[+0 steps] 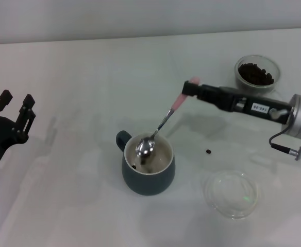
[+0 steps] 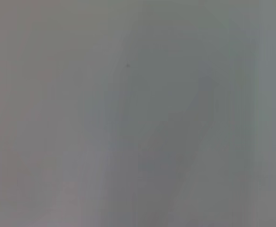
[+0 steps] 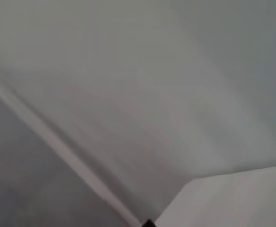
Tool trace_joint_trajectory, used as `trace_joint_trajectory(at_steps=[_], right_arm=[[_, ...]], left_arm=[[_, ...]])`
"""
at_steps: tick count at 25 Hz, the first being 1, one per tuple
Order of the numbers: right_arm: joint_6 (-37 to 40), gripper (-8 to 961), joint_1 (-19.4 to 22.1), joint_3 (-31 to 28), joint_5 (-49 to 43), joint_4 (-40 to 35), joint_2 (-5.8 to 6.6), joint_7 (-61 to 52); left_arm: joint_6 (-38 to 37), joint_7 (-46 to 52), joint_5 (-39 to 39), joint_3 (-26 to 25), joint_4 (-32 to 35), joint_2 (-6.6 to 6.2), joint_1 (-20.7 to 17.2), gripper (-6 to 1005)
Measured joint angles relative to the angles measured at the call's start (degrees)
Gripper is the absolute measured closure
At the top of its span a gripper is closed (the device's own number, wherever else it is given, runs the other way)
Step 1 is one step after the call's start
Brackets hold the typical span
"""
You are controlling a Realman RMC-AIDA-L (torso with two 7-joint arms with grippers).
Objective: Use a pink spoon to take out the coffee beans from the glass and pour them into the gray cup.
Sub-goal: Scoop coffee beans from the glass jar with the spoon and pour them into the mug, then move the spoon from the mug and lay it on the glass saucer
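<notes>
Right gripper (image 1: 190, 88) clamped tight on pink spoon (image 1: 162, 124) handle end, above & behind gray cup (image 1: 148, 171); spoon slopes down, bowl inside cup mouth; few coffee beans (image 1: 134, 166) in cup, 1 stray bean (image 1: 208, 152) right of cup; glass (image 1: 257, 73) w/ beans far back-right of cup; left gripper (image 1: 15, 106) parked far left, fingers apart.

Right arm reaches in from the right, its tool (image 1: 190, 88) clamped on the pink spoon (image 1: 161, 125) handle. Left tool (image 1: 15, 105) parked far left, fingers spread, pointing level toward the back.
</notes>
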State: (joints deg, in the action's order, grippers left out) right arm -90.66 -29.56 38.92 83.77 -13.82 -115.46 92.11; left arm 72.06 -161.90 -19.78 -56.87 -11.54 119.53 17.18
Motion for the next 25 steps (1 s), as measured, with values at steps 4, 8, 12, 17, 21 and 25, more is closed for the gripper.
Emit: trace_joint_trajectory(at_steps=[4, 8, 12, 17, 21, 25], right_arm=[[-0.41, 806, -0.62, 1.2, 0.17, 0.04, -0.15, 4.62], [-1.32, 806, -0.94, 0.78, 0.59, 0.2, -0.05, 4.89], [-4.37, 806, -0.91, 0.59, 1.53, -0.08, 0.31, 1.84], [-7.88, 805, 0.5, 0.54, 2.72, -2.67, 0.98, -1.72], [-8.76, 805, 3.5, 0.53, 4.05, -6.7, 1.61, -3.9], [-9.1, 803, 6.04, 0.77, 4.33, -8.38, 3.41, -4.35]], left_arm=[[0.0, 0.0, 0.0, 0.0, -0.28, 0.0, 0.11, 510], [0.01, 0.0, -0.03, 0.0, -0.25, 0.0, 0.19, 510], [0.01, 0.0, -0.09, 0.0, -0.3, 0.0, 0.22, 511], [0.01, 0.0, -0.12, 0.0, -0.37, 0.0, 0.23, 511], [0.01, 0.0, -0.11, 0.0, -0.4, 0.0, 0.29, 509], [0.02, 0.0, -0.08, 0.0, -0.43, 0.0, 0.58, 509]])
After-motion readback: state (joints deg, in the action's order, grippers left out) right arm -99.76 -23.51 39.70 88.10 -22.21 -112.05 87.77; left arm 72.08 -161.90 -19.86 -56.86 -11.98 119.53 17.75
